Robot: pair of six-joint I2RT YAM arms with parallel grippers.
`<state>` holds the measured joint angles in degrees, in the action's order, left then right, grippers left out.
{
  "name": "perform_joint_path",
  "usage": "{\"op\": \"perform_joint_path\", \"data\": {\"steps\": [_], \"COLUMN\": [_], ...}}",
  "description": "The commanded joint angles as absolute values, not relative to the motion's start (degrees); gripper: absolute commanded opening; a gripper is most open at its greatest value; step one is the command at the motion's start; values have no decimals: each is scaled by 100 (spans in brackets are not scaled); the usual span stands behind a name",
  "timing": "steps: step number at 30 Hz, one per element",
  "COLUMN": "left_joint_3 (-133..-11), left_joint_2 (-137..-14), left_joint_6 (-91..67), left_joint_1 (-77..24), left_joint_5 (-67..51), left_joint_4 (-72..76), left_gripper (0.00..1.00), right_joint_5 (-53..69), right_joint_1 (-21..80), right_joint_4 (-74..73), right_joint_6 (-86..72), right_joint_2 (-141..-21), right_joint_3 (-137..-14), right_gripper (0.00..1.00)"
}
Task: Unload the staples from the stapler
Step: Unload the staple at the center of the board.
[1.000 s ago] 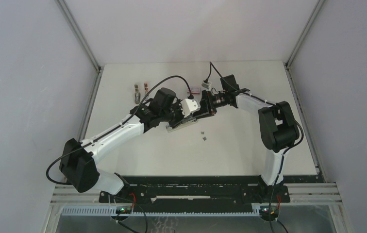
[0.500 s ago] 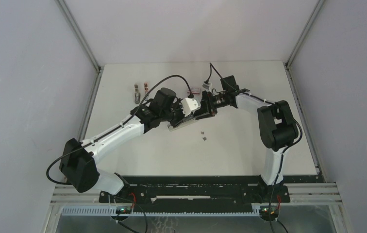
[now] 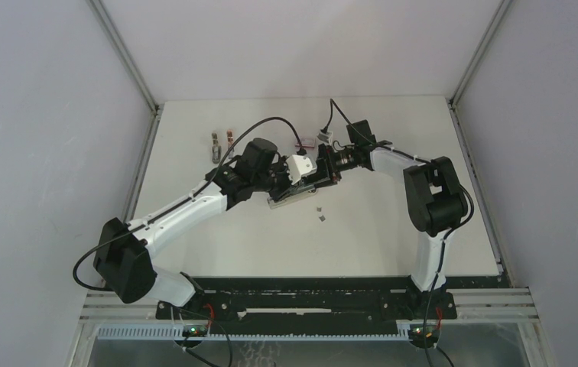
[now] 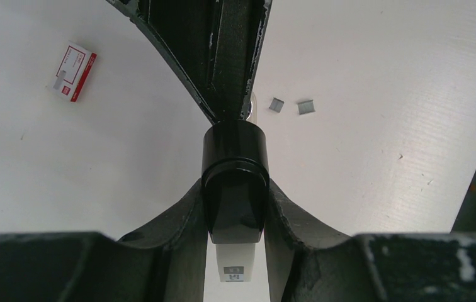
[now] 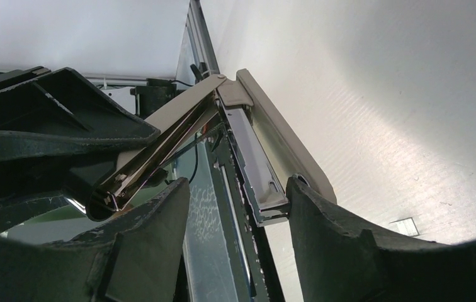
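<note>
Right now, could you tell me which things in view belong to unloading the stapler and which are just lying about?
Job in hand:
stapler
two loose staples

Lying about:
red-and-white box
two small objects at far left, too small to identify

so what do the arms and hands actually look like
Both the left arm and right arm have white links and bulky black joints. A black cable loops to each wrist. The left hand and right hand have dark, rough, scuffed fingers.

Staples [image 3: 319, 213] on table [image 3: 393, 229] near stapler's [image 3: 293, 196] right, box [image 3: 306, 141] behind
</note>
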<state>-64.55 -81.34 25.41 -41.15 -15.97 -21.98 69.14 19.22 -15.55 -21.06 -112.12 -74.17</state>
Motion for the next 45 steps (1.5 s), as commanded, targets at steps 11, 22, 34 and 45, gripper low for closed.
{"op": "perform_joint_path", "data": {"steps": [11, 22, 34, 45], "left_joint_3": [-6285, -6284, -6306, -6252], "left_joint_2": [-7936, -7890, -7831, -7802], "left_joint_6": [2146, 2103, 2060, 2051], "left_joint_1": [-4148, -4148, -4140, -4100], "left_joint_5": [-1269, -1365, -1516, -1453], "left_joint_4": [-1362, -1336, -1371, -1318], "left_gripper": [0, 0, 0, 0], "right_joint_5": [7494, 7490, 7510, 7544], "right_joint_1": [2136, 2186, 2260, 2203], "right_joint_4": [-1074, -1030, -965, -937], "right_joint_6": [-2386, -2427, -2518, -2496], "right_joint_2": [-11370, -11423, -11494, -11521], "right_joint_3": [-7418, -7419, -7423, -7419], "right_gripper": [52, 46, 37, 2]}}
